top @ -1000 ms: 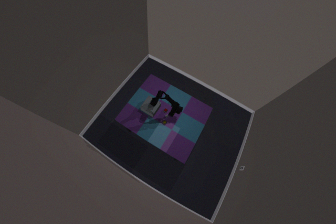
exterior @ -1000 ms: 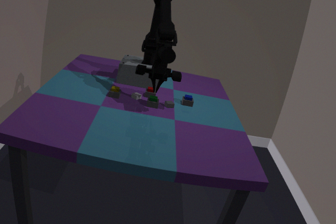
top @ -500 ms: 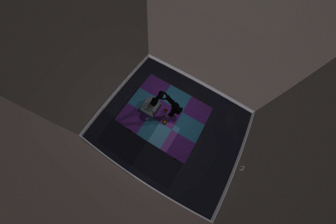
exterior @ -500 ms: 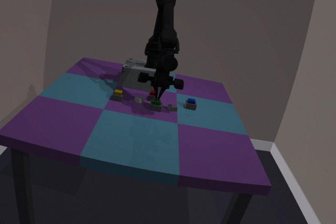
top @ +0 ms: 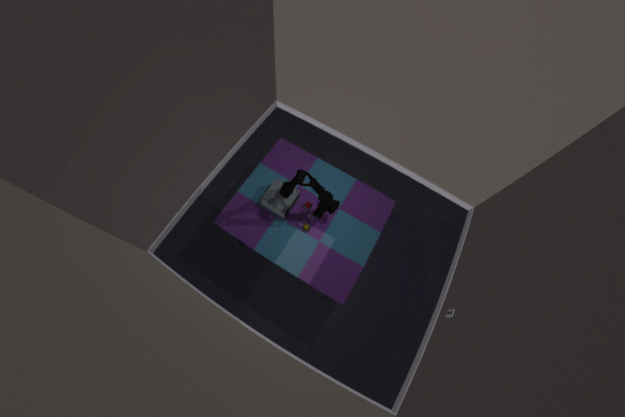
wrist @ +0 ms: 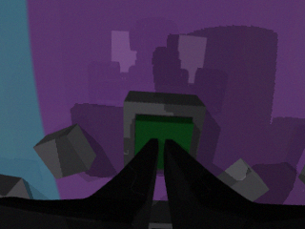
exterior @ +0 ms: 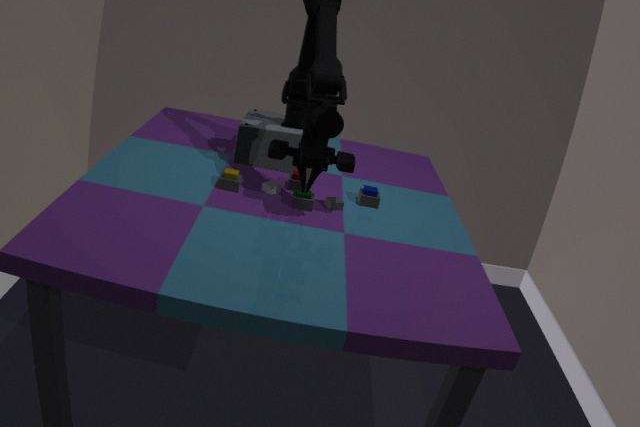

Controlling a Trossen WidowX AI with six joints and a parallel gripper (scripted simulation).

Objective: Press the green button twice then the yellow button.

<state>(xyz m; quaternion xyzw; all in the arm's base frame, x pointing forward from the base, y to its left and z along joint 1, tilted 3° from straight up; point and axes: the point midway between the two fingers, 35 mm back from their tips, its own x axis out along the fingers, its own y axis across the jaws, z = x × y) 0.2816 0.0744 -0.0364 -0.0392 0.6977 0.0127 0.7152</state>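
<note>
The green button (exterior: 303,194) (wrist: 164,130) sits on its grey base in the middle of the table. My gripper (exterior: 308,188) (wrist: 160,145) is shut, points straight down, and its fingertips rest on the green cap. The yellow button (exterior: 230,173) (top: 306,226) stands to the left of the green one in the exterior view. The red button (exterior: 295,174) (top: 308,204) lies just behind the green one, under my wrist. The blue button (exterior: 369,189) stands to the right.
A grey block (exterior: 270,187) (wrist: 65,149) lies left of the green button, and another grey block (exterior: 333,202) (wrist: 244,177) lies right of it, both close. The arm's grey base box (exterior: 258,143) stands behind the buttons on the checkered table (exterior: 258,257).
</note>
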